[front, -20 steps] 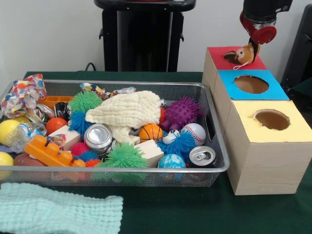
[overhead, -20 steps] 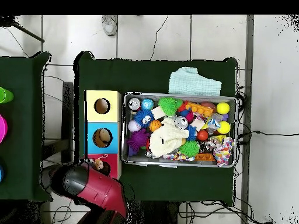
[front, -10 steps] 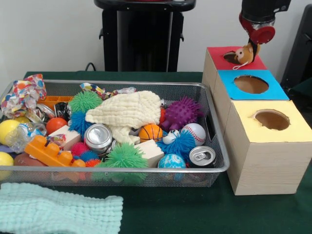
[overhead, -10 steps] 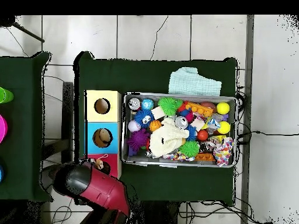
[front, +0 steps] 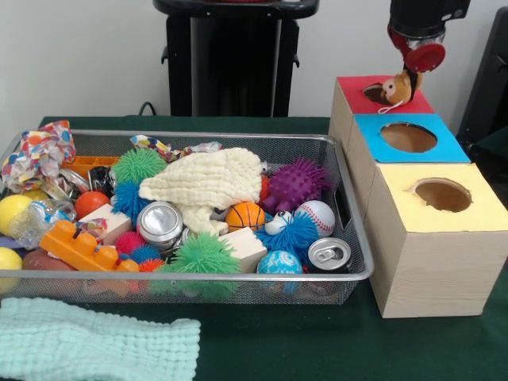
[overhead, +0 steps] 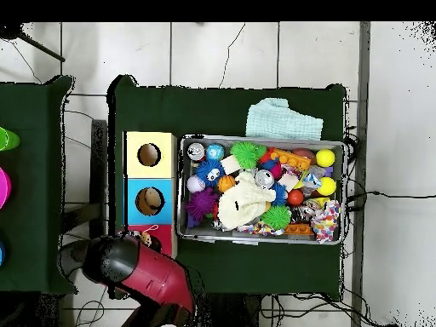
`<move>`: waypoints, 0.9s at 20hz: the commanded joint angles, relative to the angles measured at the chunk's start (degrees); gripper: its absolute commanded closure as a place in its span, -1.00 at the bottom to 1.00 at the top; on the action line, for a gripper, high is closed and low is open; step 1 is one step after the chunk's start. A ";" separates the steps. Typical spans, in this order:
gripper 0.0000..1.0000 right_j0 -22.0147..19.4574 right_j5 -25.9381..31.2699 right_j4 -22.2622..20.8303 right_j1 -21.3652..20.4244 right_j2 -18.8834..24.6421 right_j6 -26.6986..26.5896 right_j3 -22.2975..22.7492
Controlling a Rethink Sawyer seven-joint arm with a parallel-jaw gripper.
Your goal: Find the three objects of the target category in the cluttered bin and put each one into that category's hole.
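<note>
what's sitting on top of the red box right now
A small brown plush toy sits at the red box hole's edge, under the gripper. The hole's inside is hidden.

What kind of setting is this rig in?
Probably an indoor robotics lab, not a home: a green-draped table on a tiled floor with loose cables, a wire bin of mixed toys, and three colour-topped sorting boxes.

Small brown plush toy (front: 397, 87) hangs, seemingly gripped, over red box's hole (front: 376, 92).
</note>
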 commanded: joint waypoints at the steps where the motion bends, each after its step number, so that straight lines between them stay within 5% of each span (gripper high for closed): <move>1: 1.00 -4.14 -10.05 -3.30 5.94 5.26 1.70 3.68; 11: 1.00 -12.11 -23.02 -6.89 8.75 14.00 2.48 6.46; 18: 1.00 -14.98 -25.03 -11.16 11.55 15.42 4.30 4.45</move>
